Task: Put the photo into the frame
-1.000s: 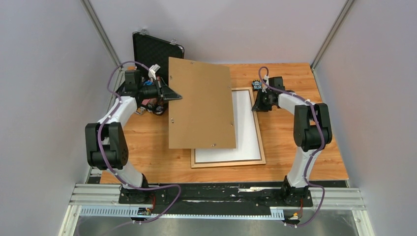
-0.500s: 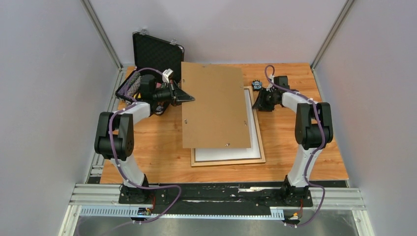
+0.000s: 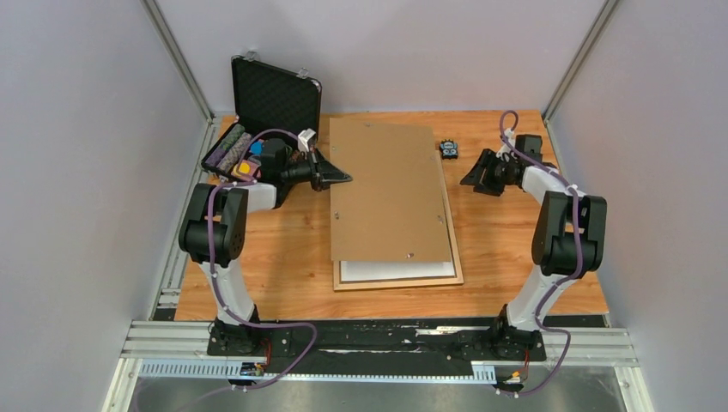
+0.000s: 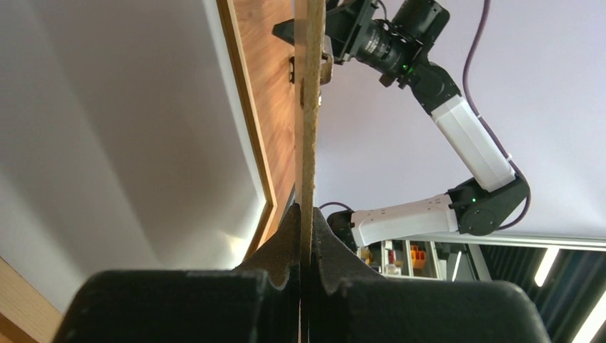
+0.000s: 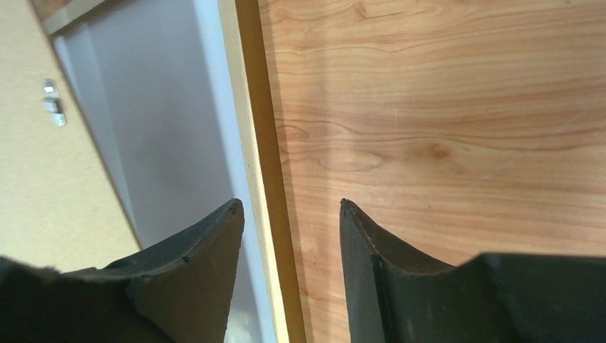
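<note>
The frame of light-brown moulding lies flat on the table. Inside it the photo shows only its plain white side as a strip at the near end. A brown backing board covers the rest, and my left gripper is shut on its left edge. In the left wrist view the board runs edge-on out of my closed left gripper, raised above the frame. My right gripper is open to the right of the frame. In its own view it holds nothing, above the frame's rail.
An open black foam-lined case stands at the back left with small coloured items inside it. A small black object lies on the table behind the frame. Grey walls close in both sides.
My left gripper has carried the backing board to the right until it lies over most of the frame. My right gripper has opened and drawn back to the right, away from the frame.
</note>
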You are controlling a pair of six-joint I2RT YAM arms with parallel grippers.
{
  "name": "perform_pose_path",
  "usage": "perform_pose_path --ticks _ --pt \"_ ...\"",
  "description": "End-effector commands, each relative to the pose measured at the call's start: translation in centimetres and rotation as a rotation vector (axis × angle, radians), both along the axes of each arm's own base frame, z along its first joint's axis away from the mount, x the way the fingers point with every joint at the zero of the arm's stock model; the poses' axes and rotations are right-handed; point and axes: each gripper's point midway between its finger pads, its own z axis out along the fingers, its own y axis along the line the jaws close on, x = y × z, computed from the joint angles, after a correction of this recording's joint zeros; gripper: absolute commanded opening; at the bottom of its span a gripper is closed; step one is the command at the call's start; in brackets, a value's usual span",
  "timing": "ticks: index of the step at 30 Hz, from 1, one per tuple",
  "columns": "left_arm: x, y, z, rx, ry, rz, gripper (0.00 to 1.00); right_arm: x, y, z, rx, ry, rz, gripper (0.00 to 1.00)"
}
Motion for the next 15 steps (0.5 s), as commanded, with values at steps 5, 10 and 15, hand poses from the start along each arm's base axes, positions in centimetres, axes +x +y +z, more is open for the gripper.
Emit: perform_pose_path --ticks 5,10,15 --pt "-0.1 -0.8 -0.2 -0.022 -0.028 -0.014 0.00 -1.4 -0.7 3.9 0.036 -0.123 0.053 0.51" --pt "-0.4 -1.0 -1.1 -0.016 -0.009 -0.015 0.00 -2.3 -0.8 4.2 0.034 -0.143 0.063 0.50" --pt "-0.6 -1.4 -1.4 -0.009 -0.006 -0.016 0.00 -2.6 -1.5 4.4 0.055 -0.150 0.050 0.49"
